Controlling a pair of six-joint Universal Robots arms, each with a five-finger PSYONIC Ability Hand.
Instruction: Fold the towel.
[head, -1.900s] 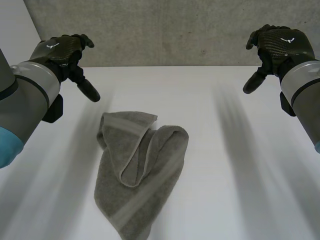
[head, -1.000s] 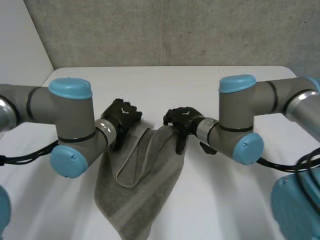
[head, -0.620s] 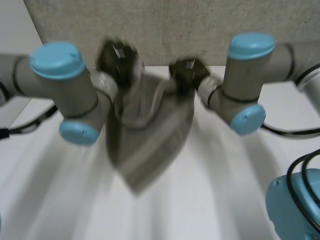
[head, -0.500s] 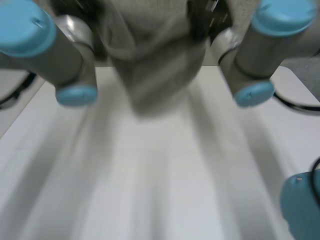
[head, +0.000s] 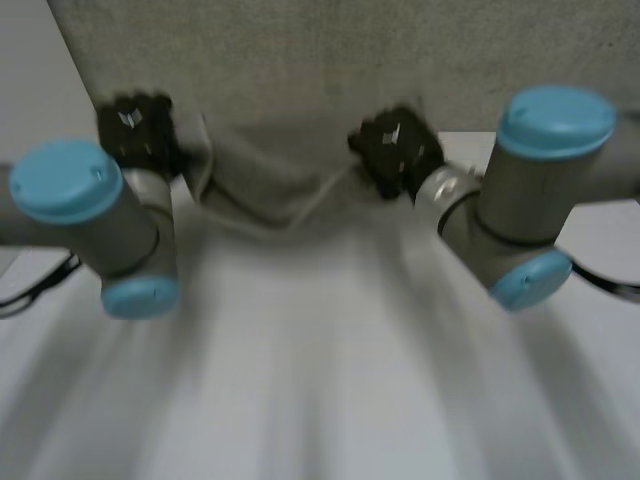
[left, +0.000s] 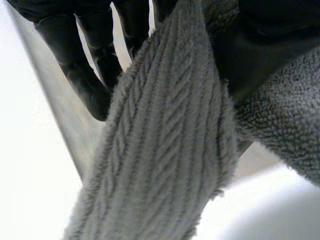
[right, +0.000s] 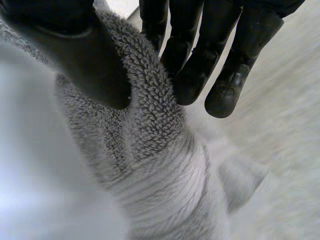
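Fingers (left: 90, 75) on the left hand (head: 135, 128) are curled in. Together with the thumb (left: 265, 45), they're pinching the towel (left: 160, 150) right on its flat woven band, so that hand is closed on cloth, not spread wide. The band runs out from between fingers and thumb and hangs down past them, with the loopy terry part bunched just beside the thumb.

Same deal on the right hand (head: 395, 148). In its wrist view the fingers (right: 197, 65) sit on one side of a thick fold of towel and the thumb (right: 82, 55) presses on the other, so we'd call that a firm pinch too. The cloth drops away below that hand in a rumpled column.

Stepping back to the head view, we've got the towel (head: 265, 180) strung between the two hands. Each one holds an upper end, and the middle sags in a shallow curve. It hangs in front of the grey wall (head: 300, 60) at the far side of the white table (head: 300, 360). It's pretty smeared there, so we can't tell whether the lower edge touches the table.

The left arm (head: 135, 240) comes in from the left and the right arm (head: 490, 220) from the right, blue caps (head: 65, 180) facing us.
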